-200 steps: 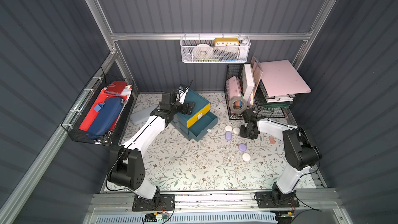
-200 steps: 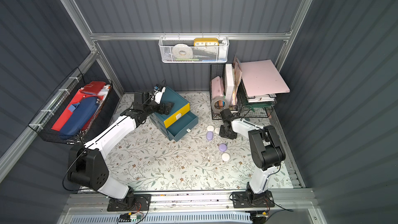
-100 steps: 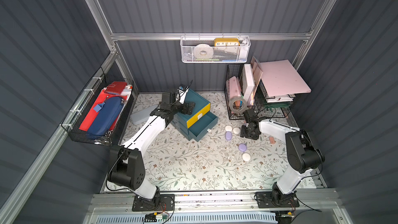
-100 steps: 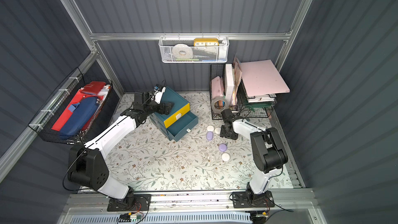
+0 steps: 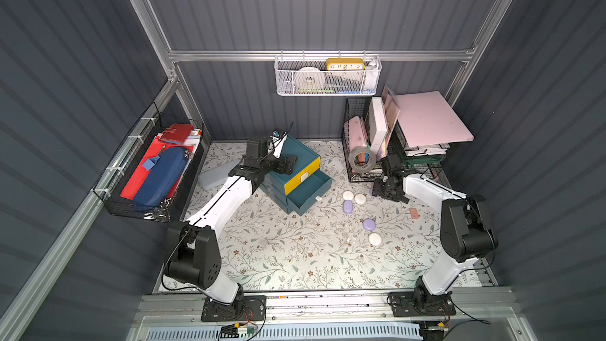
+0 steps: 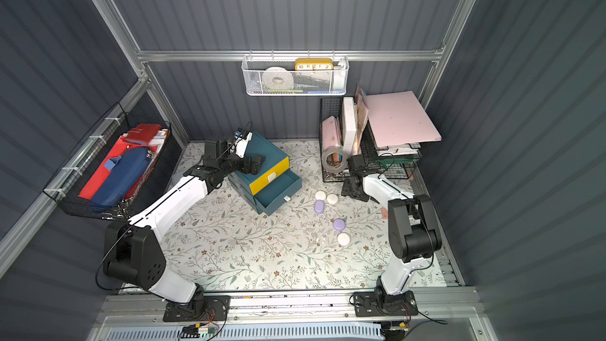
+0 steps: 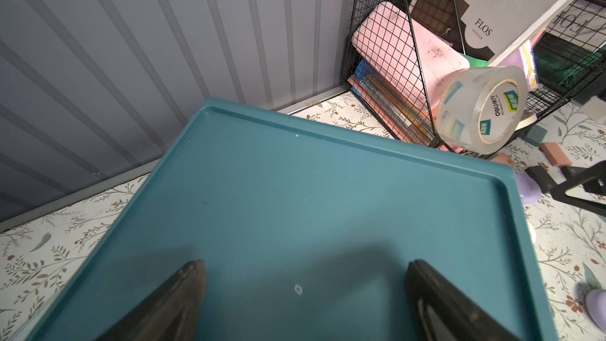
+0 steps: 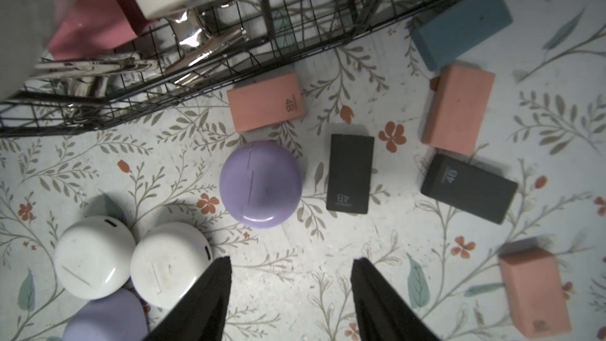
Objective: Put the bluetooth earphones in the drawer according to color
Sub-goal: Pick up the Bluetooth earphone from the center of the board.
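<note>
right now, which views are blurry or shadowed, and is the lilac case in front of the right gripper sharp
Right wrist view: dim, the lilac case at centre sharp, the pink eraser and wire basket at the edges smeared. Left wrist view: crisp, with soft shadows by the left gripper on the cabinet top. Both top views: floor mat bright, walls dark.

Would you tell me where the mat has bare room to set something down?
The floral mat is bare between the arm bases, up to the open drawer. It is crowded beside the wire rack: earphone cases and erasers.
</note>
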